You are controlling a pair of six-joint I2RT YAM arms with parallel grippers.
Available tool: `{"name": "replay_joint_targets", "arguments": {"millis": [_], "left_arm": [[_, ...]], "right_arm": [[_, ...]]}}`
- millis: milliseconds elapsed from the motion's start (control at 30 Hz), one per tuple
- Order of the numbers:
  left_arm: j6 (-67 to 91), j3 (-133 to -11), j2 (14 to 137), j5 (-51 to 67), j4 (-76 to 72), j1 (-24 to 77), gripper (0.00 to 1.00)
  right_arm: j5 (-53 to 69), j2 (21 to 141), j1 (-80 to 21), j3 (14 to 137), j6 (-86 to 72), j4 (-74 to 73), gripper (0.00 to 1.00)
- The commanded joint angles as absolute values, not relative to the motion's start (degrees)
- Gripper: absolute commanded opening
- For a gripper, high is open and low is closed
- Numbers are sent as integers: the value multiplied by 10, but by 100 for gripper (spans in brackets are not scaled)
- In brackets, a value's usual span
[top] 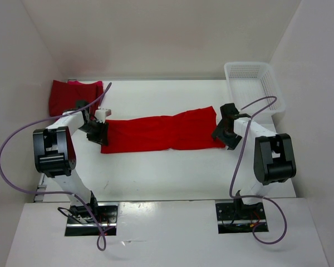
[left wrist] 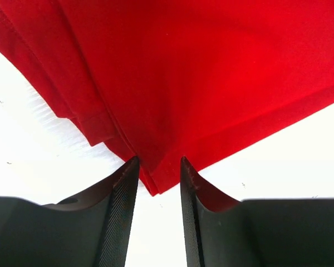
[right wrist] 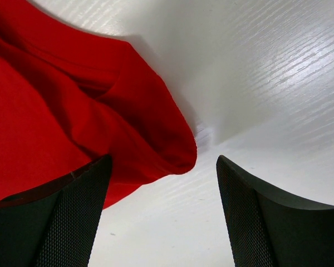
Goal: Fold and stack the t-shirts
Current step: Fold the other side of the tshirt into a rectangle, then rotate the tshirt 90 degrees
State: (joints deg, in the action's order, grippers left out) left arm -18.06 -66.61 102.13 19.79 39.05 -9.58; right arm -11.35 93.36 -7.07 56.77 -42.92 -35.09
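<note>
1. The white table [top: 156, 183] looks smooth and hard. We judge cloth will slide easily on it.
2. The bright red t-shirt [top: 161, 133] lies as a long band left of the mesh basket [top: 246, 64] and nearer the arms, with its long axis running leftward away from the basket.
3. A darker folded t-shirt [top: 72, 95] sits far left of the basket.
4. The right gripper [right wrist: 162, 161], at the band's basket-side end, is spread wide, with cloth touching one finger only.
5. The left gripper [left wrist: 158, 164], at the end away from the basket, is narrowly apart and straddles a corner. Each arm is nearest its own end.
</note>
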Motion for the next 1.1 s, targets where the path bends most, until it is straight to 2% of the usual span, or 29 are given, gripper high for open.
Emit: {"name": "replay_joint_targets", "arguments": {"millis": [0,167,300,400,433,500,633,833,1067], "left_arm": [[-186,-668,1012,198,389,-94,43],[-180,-674,1035,205,377,-94,43],[-180,-681,1041,205,372,-94,35],[-180,-681,1055,210,372,-94,26],[-180,-681,1056,210,372,-94,19],[-180,-681,1062,216,372,-94,11],[-200,-676,1033,235,401,-94,1],[-271,-722,983,260,530,-100,0],[-328,-722,969,260,605,-111,0]], "right_arm": [[-117,940,-67,562,-425,-328,81],[-117,934,-67,557,-425,-328,81],[-117,934,-67,557,-425,-328,81],[-117,934,-67,557,-425,-328,81],[-117,934,-67,557,-425,-323,81],[-117,939,-67,557,-425,-323,81],[-117,940,-67,557,-420,-323,78],[-122,950,-67,557,-420,-323,76],[-122,955,-62,552,-420,-323,76]]}}
